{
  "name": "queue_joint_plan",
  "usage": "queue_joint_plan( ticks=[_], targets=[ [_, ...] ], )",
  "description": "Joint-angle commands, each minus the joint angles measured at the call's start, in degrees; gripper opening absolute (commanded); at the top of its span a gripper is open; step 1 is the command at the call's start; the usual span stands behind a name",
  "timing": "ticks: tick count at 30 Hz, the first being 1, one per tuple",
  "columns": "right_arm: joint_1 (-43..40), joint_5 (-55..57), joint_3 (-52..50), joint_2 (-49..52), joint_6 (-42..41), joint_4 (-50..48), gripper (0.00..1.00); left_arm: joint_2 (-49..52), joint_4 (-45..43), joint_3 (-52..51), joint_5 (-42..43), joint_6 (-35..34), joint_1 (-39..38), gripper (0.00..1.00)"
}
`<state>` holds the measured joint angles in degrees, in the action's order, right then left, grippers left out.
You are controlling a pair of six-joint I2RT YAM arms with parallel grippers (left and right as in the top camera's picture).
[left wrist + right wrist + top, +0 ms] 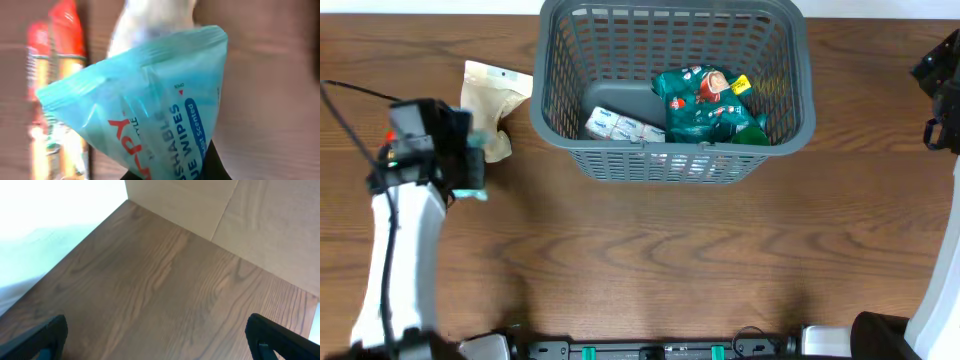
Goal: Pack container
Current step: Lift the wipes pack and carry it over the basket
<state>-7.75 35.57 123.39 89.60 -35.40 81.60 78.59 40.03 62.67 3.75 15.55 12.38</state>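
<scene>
The container (670,162), a dark grey slotted basket, stands at the back centre. Inside lie a green snack bag (705,105) and a white and blue packet (620,126). My left gripper (463,170) is at the far left of the table, well left of the container. It is shut on a teal wipes packet (155,115), which fills the left wrist view and hides most of the fingers; only a dark fingertip (216,167) shows. A corner of this packet (473,193) peeks out under the arm. My right gripper (160,340) stands open over bare wood at the far right.
A beige pouch (492,100) lies just beyond the left gripper, left of the container. A blurred red and orange packet (57,45) shows at the left of the left wrist view. A pale wall (210,205) rises behind the table in the right wrist view.
</scene>
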Motion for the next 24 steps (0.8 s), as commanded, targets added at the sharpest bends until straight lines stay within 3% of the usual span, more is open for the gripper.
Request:
queue_joint_plan(
  ticks=[1,11,24],
  targets=[
    [-0.4,1.0,0.5,0.0,-0.6,0.1,0.99,-4.2,2.8,4.9,1.7,-1.3,0.4,0.06],
    [-0.4,1.0,0.5,0.0,-0.6,0.1,0.99,-10.1,7.6,20.2,24.9,-1.3,-0.1,0.06],
    [-0.4,1.0,0.5,0.0,-0.6,0.1,0.99,-4.9,1.1,33.0,25.8,-1.3,-17.0,0.06]
  ],
)
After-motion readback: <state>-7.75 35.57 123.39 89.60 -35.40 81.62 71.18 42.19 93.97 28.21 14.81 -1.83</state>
